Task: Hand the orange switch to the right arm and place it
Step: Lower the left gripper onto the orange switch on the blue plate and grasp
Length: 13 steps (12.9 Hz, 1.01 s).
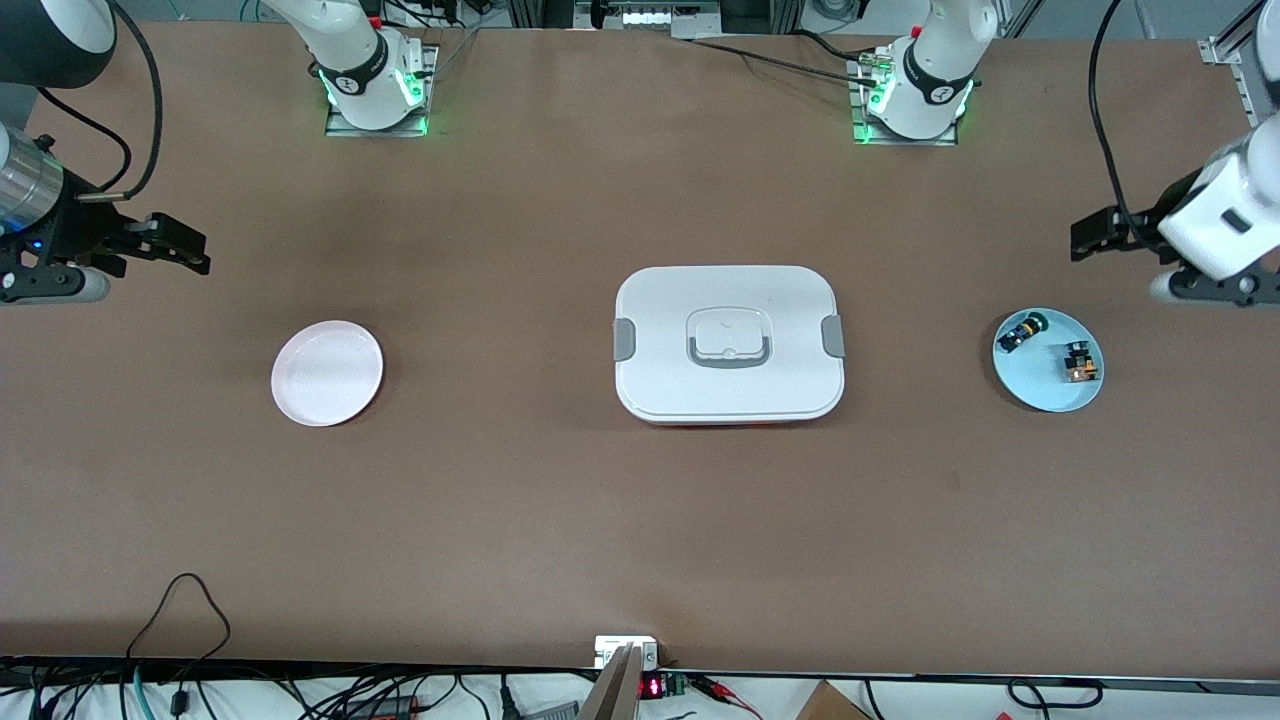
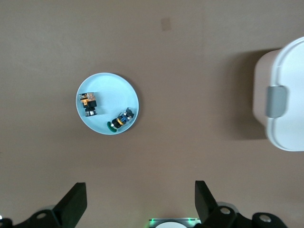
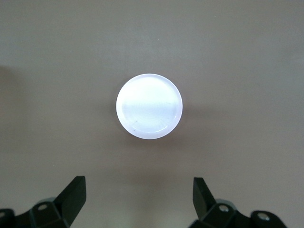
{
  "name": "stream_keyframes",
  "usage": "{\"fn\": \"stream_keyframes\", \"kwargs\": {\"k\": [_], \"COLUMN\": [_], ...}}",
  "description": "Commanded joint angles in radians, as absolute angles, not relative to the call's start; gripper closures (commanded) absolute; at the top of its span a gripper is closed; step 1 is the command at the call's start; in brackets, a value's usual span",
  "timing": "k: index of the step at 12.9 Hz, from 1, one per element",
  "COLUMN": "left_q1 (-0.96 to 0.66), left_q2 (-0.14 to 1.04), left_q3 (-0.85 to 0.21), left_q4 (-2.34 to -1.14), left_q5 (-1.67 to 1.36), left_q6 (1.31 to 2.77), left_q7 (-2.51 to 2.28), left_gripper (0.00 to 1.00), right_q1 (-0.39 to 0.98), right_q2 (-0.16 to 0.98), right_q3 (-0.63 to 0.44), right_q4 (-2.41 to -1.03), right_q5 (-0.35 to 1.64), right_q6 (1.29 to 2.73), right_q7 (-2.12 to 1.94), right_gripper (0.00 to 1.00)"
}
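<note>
The orange switch (image 1: 1079, 364) is a tiny black block with an orange part. It lies on a light blue plate (image 1: 1040, 388) toward the left arm's end of the table. It also shows in the left wrist view (image 2: 88, 104), on the same plate (image 2: 111, 88). My left gripper (image 1: 1092, 236) is open and empty, up over the bare table beside that plate (image 2: 140, 191). My right gripper (image 1: 190, 250) is open and empty, up over the table at the right arm's end (image 3: 139, 186).
A small black-and-blue part with a green cap (image 1: 1020, 332) shares the blue plate (image 2: 122, 119). A white lidded box (image 1: 728, 344) stands mid-table. An empty pink plate (image 1: 327, 372) lies toward the right arm's end and shows in the right wrist view (image 3: 149, 106).
</note>
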<state>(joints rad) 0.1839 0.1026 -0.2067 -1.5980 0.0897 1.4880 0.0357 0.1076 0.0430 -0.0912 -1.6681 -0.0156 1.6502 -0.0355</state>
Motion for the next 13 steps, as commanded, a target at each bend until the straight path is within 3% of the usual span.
{"fn": "stream_keyframes", "kwargs": {"k": [1, 9, 13], "left_q1": [0.208, 0.316, 0.391], "left_q2": [0.220, 0.321, 0.380], "left_q3": [-0.204, -0.201, -0.201], "left_q4": [-1.555, -1.830, -1.900], "left_q5": [0.126, 0.188, 0.201], "left_q6": [1.486, 1.860, 2.075], "left_q7": [0.182, 0.849, 1.218], "left_gripper": [0.00, 0.00, 0.00], "right_q1": [0.113, 0.103, 0.101], "right_q2": [0.046, 0.040, 0.046], "right_q3": [-0.092, -0.100, -0.101], "right_q4": [-1.654, -1.663, -1.654], "right_q5": [-0.012, -0.006, -0.002], "right_q6": [1.646, 1.637, 1.640], "right_q7": [-0.031, -0.012, -0.021], "right_gripper": [0.00, 0.00, 0.00]}}
